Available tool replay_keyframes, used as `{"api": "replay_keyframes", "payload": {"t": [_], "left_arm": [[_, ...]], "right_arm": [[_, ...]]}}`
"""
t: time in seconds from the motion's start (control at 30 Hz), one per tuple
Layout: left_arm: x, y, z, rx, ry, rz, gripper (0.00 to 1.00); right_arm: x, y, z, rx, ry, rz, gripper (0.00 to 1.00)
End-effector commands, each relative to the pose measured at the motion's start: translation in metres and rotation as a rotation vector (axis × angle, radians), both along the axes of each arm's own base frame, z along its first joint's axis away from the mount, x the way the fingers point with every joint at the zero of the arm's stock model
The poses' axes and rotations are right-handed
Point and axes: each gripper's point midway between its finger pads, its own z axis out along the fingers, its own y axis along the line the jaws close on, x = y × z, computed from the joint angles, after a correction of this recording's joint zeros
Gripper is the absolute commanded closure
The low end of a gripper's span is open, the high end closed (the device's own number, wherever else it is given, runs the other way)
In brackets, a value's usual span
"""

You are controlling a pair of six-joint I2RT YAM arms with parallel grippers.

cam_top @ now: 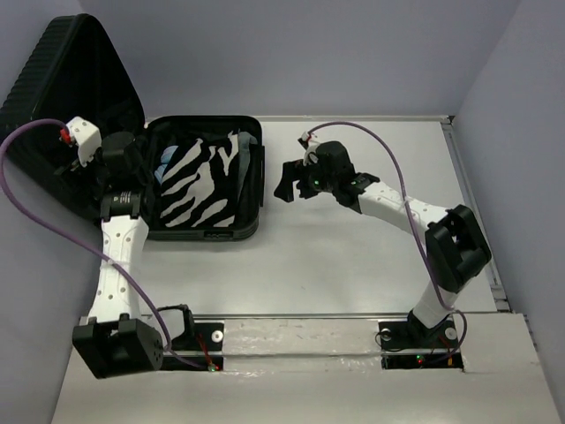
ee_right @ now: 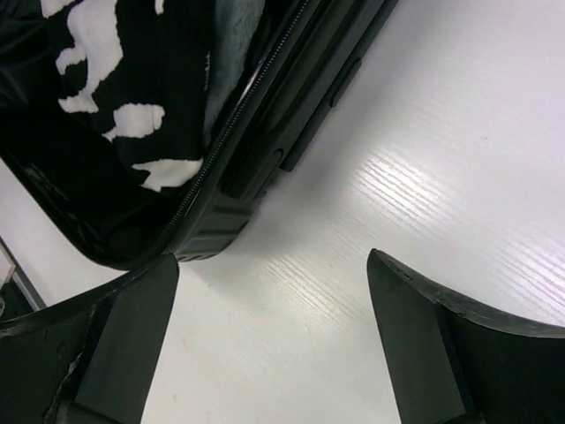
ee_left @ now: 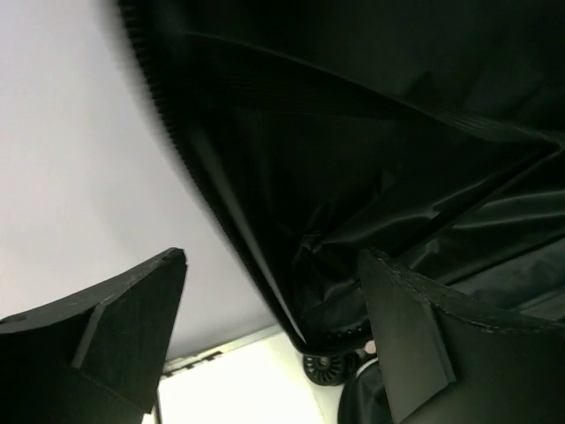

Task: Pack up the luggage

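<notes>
A white table is filling most of the top view, walled in by pale grey panels. The luggage, a black ribbed hard-shell case, is lying open on the far left part of the table. Its base shell is resting flat, and its lid is standing raised behind and to the left, next to the left wall.

My two white and black arms are reaching out from the near edge. My left arm is stretching ahead along the left side of the base shell, with a purple cable looping off it. My right arm is bending inward across the bare table toward the case.

A zebra-striped cloth is lying inside the base shell, covering most of its floor.

My left gripper is hovering at the raised lid, facing its black fabric lining. Its fingers are spread wide with nothing between them.

My right gripper is hanging just beside the right wall of the base shell, apart from it, over bare table. In the right wrist view its fingers are standing wide apart and gripping nothing.

A small black caster wheel is showing at the lower edge of the case in the left wrist view.
</notes>
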Motion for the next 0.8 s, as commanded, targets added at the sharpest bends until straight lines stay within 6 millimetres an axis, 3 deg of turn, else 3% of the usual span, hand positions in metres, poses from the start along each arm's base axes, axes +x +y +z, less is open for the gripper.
{"api": "replay_keyframes", "payload": {"t": [0.0,0.07,0.1,0.23,0.27,0.33,0.4,0.53,0.63,0.73,0.77], "left_arm": [[-0.006,0.015,0.033,0.050,-0.068,0.114,0.15],[-0.002,0.024,0.026,0.045,-0.046,0.133,0.26],[-0.001,0.026,0.023,0.043,-0.043,0.137,0.28],[0.008,0.036,0.007,0.030,-0.003,0.155,0.60],[0.010,0.036,0.003,0.029,0.012,0.154,0.75],[0.013,0.035,0.003,0.021,0.006,0.130,0.94],[0.015,0.031,0.003,0.012,-0.008,0.101,0.94],[0.022,-0.003,0.006,0.012,-0.047,-0.021,0.94],[0.029,-0.074,0.011,0.079,-0.038,-0.221,0.94],[0.023,-0.111,0.006,0.091,-0.048,-0.355,0.94],[0.024,-0.136,-0.002,0.097,-0.031,-0.446,0.94]], "right_arm": [[0.005,0.018,0.022,0.093,-0.070,0.060,0.06],[0.006,0.020,0.017,0.093,-0.055,0.059,0.05],[0.007,0.021,0.011,0.090,-0.043,0.059,0.04],[0.009,0.024,0.000,0.086,-0.019,0.057,0.04],[0.009,0.024,-0.002,0.085,-0.018,0.057,0.04],[0.010,0.025,-0.003,0.088,-0.014,0.056,0.04],[0.012,0.026,-0.005,0.089,-0.010,0.053,0.03],[0.022,0.036,-0.009,0.109,0.020,0.039,0.02],[0.024,0.052,-0.009,0.162,0.072,0.073,0.02],[0.023,0.059,-0.013,0.197,0.117,0.077,0.06],[0.024,0.059,-0.018,0.194,0.132,0.071,0.07]]}}
